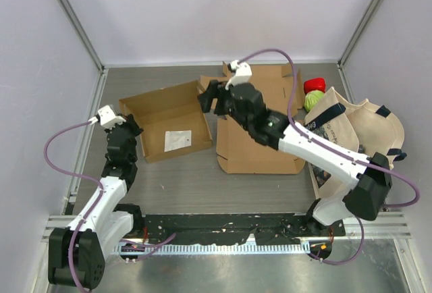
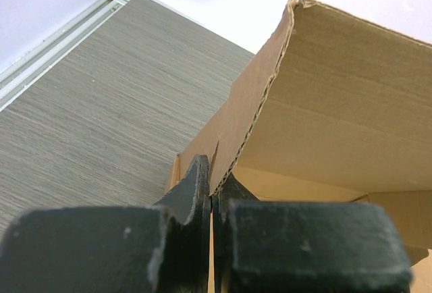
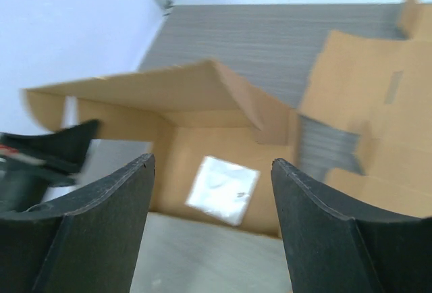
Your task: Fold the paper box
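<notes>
A: Left gripper [image 1: 133, 129], quick, what's it doing?
B: Pressed together on cardboard. In the wrist view its fingers [image 2: 197, 188] meet with the torn corrugated edge of the paper box [image 1: 169, 125] running down between them, so it's pinching the box's left wall.
A: Right gripper [image 1: 204, 97]?
B: Spread wide, nothing between the two black fingers [image 3: 101, 225]. From above it sits at the box's upper right corner, just beside the right wall. I can't tell whether it touches the cardboard.
A: Where's the box?
B: Left-centre of the table [image 1: 182, 178], between the two grippers. It's open on top with its walls standing, and a white label [image 1: 177, 140] lies flat on its floor. The right wrist camera looks straight into it, label dead ahead, a bit blurred.
A: Anything else?
B: A flat cardboard sheet [image 1: 260, 148] lies just right of the box, under the right arm. A tote bag [image 1: 364, 127] sits at the far right edge, with something red and green [image 1: 313, 93] beside it that's too small to name.
A: Is the left arm's claw visible from the right wrist?
B: There's a dark shape at the left edge of that view, against the box wall. Probably that, but it's blurred.
</notes>
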`<control>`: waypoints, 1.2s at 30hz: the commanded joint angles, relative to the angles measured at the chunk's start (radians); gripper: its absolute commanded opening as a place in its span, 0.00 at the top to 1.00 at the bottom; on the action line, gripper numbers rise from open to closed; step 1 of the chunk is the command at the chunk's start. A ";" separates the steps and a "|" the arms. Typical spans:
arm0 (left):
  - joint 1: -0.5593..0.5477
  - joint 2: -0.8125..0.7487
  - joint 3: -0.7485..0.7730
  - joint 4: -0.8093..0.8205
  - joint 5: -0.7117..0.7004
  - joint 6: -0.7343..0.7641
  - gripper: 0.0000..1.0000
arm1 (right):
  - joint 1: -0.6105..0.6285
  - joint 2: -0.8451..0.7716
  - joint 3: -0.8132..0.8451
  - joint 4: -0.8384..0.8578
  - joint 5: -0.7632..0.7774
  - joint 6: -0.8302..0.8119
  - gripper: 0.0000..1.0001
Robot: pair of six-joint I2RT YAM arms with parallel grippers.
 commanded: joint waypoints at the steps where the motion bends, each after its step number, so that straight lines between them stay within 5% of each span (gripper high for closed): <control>1: -0.006 0.009 0.029 -0.046 -0.042 0.016 1.00 | -0.022 0.102 0.314 -0.549 -0.209 0.351 0.27; 8: -0.006 0.015 0.046 -0.067 -0.033 0.013 0.99 | -0.005 0.218 0.371 -0.359 -0.207 0.921 0.29; 13: -0.007 0.005 0.036 -0.058 -0.033 0.010 0.99 | -0.002 0.388 0.622 -0.544 -0.121 1.065 0.28; 33: -0.009 0.015 0.039 -0.053 -0.056 0.021 0.97 | 0.016 0.596 0.937 -0.661 0.037 1.170 0.29; 36: -0.009 -0.002 0.055 -0.116 -0.044 -0.016 0.86 | 0.019 0.639 0.983 -0.689 0.039 1.180 0.42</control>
